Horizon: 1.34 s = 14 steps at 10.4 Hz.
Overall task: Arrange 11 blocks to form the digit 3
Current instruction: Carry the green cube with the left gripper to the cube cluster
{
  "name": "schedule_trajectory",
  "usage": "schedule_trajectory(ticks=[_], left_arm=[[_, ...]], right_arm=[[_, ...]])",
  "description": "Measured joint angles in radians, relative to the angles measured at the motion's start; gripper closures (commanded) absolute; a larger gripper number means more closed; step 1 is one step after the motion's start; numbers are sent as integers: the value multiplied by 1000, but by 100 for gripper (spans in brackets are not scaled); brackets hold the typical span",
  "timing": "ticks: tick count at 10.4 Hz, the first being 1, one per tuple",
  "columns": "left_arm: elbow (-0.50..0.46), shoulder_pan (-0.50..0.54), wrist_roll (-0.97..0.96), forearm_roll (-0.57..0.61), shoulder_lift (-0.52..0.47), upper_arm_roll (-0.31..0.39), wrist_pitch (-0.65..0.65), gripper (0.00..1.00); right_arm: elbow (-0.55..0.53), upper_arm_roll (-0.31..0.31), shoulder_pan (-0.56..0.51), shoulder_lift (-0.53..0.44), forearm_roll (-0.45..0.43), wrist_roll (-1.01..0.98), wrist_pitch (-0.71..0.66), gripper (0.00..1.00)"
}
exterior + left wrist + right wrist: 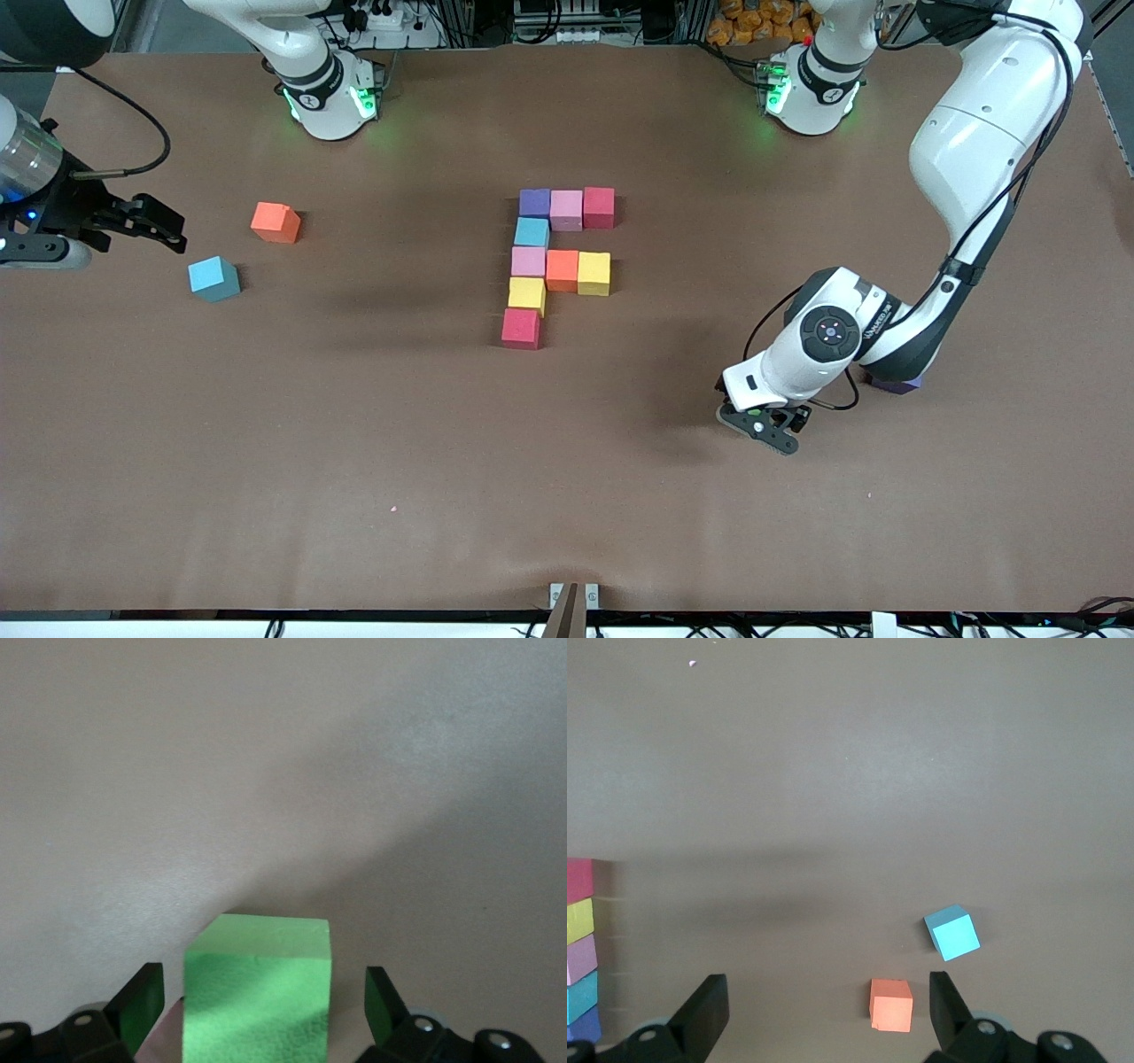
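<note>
I see the partly built digit 3 (558,261) near the middle of the bench (354,461): a top row of a purple block (535,202), a pink block (566,209) and a red block (599,206) touching side by side, then a column running toward the front camera from the purple one, with a blue block (532,231), a second pink block (528,260), a yellow block (526,293) and a second red block (521,328). Beside the second pink block sit an orange block (562,269) and another yellow block (594,273), forming the middle bar. My left gripper (764,428) is low over the bench toward the left arm's end, its fingers (142,1003) spread apart on either side of a green block (258,988) without clamping it (I see gaps on both sides in the left wrist view). Another purple block (897,385) peeks out under that arm's wrist. My right gripper (151,223) hangs at the right arm's end, fingers released and holding nothing, over the bench beside a loose orange block (275,221) and a loose blue block (213,278), which lie near each other, the blue one nearer the front camera and turned at an angle.
</note>
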Motion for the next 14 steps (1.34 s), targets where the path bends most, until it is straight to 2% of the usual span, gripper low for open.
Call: schedule_trajectory(ticks=[1, 4, 5, 6, 9, 11, 14], left_arm=[[0, -4, 0, 0, 5, 1, 0, 6], [-4, -8, 1, 0, 8, 7, 0, 12], [-8, -9, 1, 0, 9, 12, 0, 24], [-11, -10, 1, 0, 10, 21, 0, 54], [-21, -13, 2, 0, 10, 26, -2, 83], [-20, -42, 4, 0, 9, 25, -2, 90], [-5, -165, -9, 59, 6, 21, -2, 89]], right_arm=[[0, 0, -9, 3, 2, 0, 3, 0], [0, 0, -13, 5, 17, 0, 6, 0], [0, 0, -13, 5, 18, 0, 6, 0], [0, 0, -13, 5, 18, 0, 7, 0], [1, -2, -23, 4, 18, -3, 8, 0], [8, -1, -24, -11, 18, -3, 5, 0], [14, 7, -24, -59, 19, -3, 2, 0]])
